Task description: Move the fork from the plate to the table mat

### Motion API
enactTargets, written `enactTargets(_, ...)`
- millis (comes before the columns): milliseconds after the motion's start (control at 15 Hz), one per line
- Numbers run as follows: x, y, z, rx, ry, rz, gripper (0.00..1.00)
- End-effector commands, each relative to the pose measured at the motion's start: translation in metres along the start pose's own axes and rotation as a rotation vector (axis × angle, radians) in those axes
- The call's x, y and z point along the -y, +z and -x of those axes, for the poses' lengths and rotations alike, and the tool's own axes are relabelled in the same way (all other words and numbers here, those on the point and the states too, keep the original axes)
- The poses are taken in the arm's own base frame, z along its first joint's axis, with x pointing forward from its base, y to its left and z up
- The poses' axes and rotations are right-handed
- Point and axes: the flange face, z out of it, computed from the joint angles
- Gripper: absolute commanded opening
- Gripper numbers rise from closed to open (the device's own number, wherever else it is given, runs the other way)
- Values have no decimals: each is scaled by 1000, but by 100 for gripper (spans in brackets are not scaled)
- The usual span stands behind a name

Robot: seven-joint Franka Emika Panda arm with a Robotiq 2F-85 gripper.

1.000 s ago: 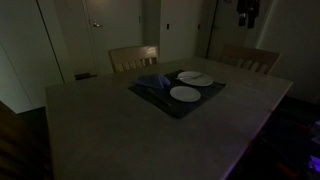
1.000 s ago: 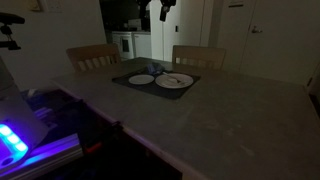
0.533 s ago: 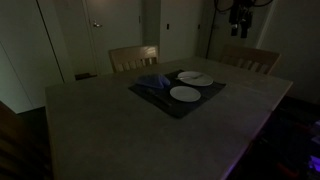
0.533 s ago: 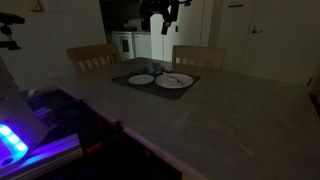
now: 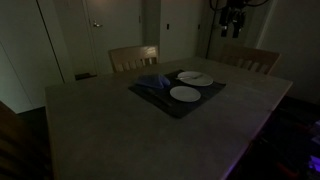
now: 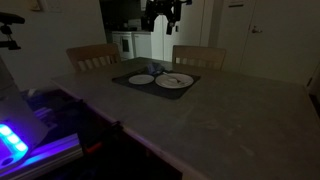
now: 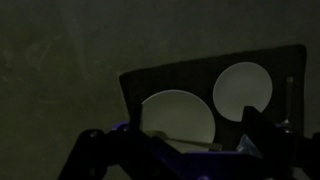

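A dark table mat [image 5: 172, 107] lies on the table with two white plates on it. The fork [image 6: 173, 79] lies across the larger plate [image 6: 180, 84]. In the wrist view the fork [image 7: 186, 141] shows as a dark line across the near edge of that plate [image 7: 178, 112], and the smaller plate [image 7: 243, 88] lies beside it. My gripper [image 5: 232, 18] hangs high above the table, also seen in the exterior view opposite [image 6: 163, 12]. Its fingers [image 7: 172, 135] are spread apart and empty, well above the plates.
A blue cloth [image 5: 151, 83] lies on the mat beside the plates. Two wooden chairs [image 5: 133, 58] [image 5: 250, 58] stand at the table's far side. The room is dark. A lit blue device [image 6: 12, 140] sits near the table.
The arm has swung from the scene's edge toward the mat, and the gripper shows more fully in both exterior views. Plates and fork have not moved.
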Motion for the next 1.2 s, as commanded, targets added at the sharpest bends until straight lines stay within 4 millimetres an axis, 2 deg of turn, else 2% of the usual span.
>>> enactTargets(0, 12, 21, -30, -130, 76, 64, 100)
enactTargets(267, 18, 46, -60, -242, 158, 90, 100)
enactTargets(467, 17, 74, -78, -255, 202, 59, 100)
enactTargets(533, 18, 60, -63, -246, 181, 74, 100)
enactTargets(667, 17, 69, -65, -235, 184, 74, 100)
enactTargets(867, 17, 63, -65, -246, 183, 73, 100)
enactTargets(1133, 22, 68, -69, -237, 194, 114, 100)
